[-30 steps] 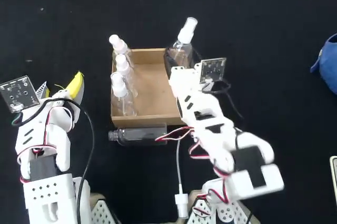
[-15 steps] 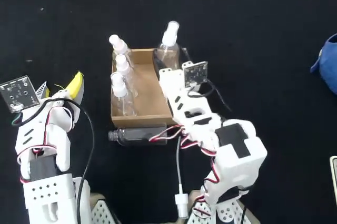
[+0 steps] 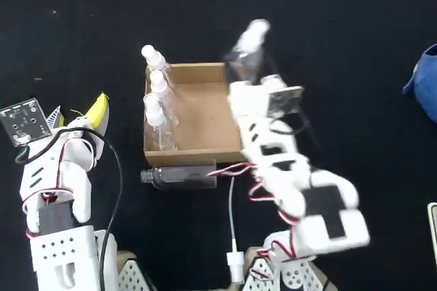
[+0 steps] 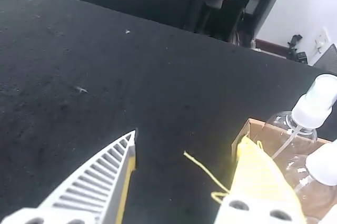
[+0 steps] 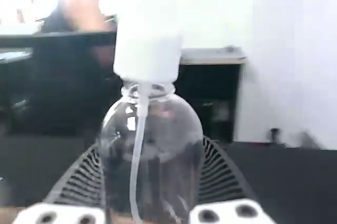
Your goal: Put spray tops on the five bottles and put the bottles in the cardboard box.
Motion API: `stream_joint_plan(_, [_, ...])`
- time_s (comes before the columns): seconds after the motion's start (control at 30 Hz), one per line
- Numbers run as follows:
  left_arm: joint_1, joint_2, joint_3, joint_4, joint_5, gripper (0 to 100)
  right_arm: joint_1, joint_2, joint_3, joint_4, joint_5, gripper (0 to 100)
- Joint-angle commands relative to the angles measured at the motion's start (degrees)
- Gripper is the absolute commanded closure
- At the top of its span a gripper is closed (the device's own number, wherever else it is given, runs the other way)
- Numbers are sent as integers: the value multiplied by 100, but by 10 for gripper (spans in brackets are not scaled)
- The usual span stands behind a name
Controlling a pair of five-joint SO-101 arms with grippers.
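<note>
My right gripper (image 3: pixel 244 80) is shut on a clear bottle (image 3: pixel 247 50) with a white spray top, held tilted above the far right corner of the cardboard box (image 3: pixel 198 142). The right wrist view has that bottle (image 5: pixel 150 161) upright between the jaws. Three capped bottles (image 3: pixel 157 100) stand along the box's left wall. One clear bottle without a top (image 3: pixel 179 175) lies on the table against the box's near wall. A loose spray top (image 3: pixel 235 265) with its long tube lies near the arm bases. My left gripper (image 3: pixel 78 115) (image 4: pixel 184 182) hangs open and empty, left of the box.
The table (image 3: pixel 355 45) is covered in black cloth. A blue object (image 3: pixel 426 89) sits at the right edge. From the left wrist view, the box corner (image 4: pixel 247 129) and two capped bottles (image 4: pixel 310 113) stand just beyond the yellow finger (image 4: pixel 260 179).
The right arm swung the held bottle left over the box, then back right to the box's far right corner. The left arm has stayed still.
</note>
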Motion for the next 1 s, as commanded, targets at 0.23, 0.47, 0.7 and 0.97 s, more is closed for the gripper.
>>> stream_joint_plan(0.23, [31, -70, -75, -114, 35, 816, 2787, -629, -901, 2787, 79, 987])
stream_joint_plan(0.47, [40, -70, -75, -105, 35, 816, 3332, 831, -699, 932, 440, 988])
stream_joint_plan(0.7, [57, -70, 4, -132, 35, 816, 3455, 2774, -725, -1635, 791, 988])
stream_joint_plan(0.97, [48, -70, 4, -132, 35, 816, 3446, 3776, -734, -2541, 782, 987])
